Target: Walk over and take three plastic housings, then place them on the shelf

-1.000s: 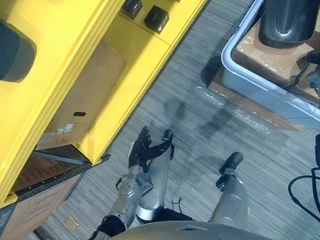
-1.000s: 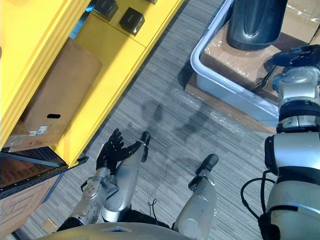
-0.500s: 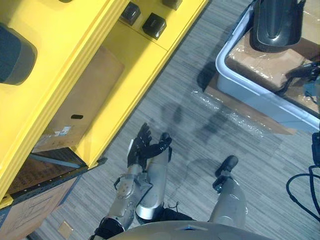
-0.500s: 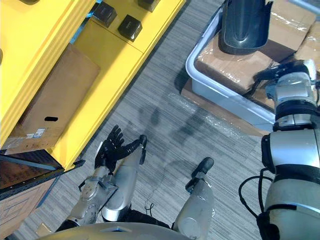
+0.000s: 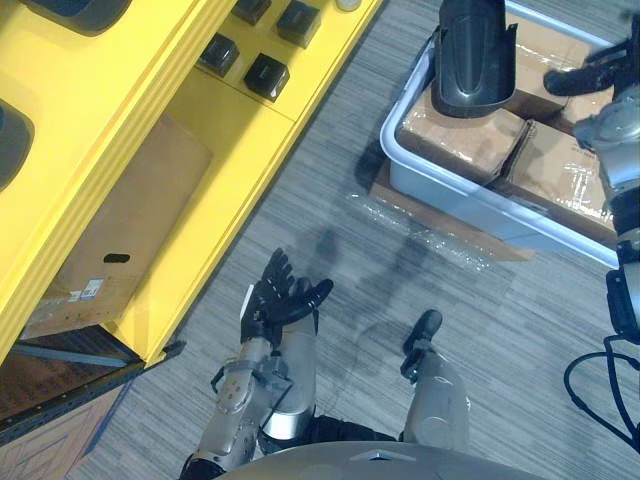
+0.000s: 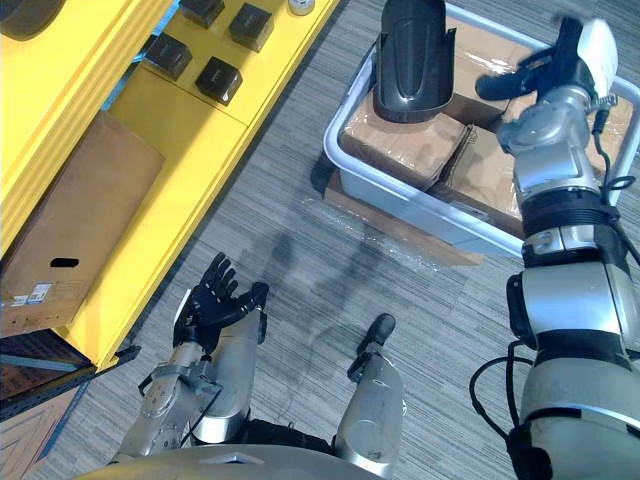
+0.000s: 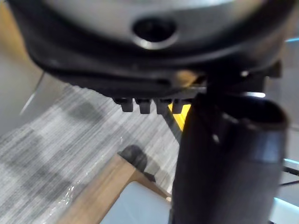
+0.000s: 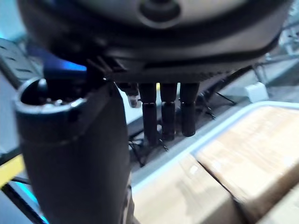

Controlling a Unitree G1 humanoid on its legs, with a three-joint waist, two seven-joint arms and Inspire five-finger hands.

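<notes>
A tall dark plastic housing (image 5: 472, 55) stands upright at the left end of a grey tub (image 5: 470, 195), on wrapped cardboard packages. Two more dark housings (image 5: 60, 8) lie on the top level of the yellow shelf (image 5: 200, 130) at the left. My right hand (image 6: 560, 65) hangs open above the tub's right half, to the right of the housing and apart from it; its straight fingers (image 8: 168, 119) show in the right wrist view. My left hand (image 5: 278, 300) is open, palm inward, low over the carpet beside the shelf and holds nothing.
Several small black boxes (image 5: 265, 75) sit on the shelf's lower level. A flat cardboard box (image 5: 120, 240) lies under it. The tub rests on a wooden board (image 5: 440, 215) with loose plastic film at its near edge. Grey carpet runs between shelf and tub.
The camera has shifted, bringing the tub and its housing further into view. My right hand has risen and reached out over the tub. My left hand keeps its open pose.
</notes>
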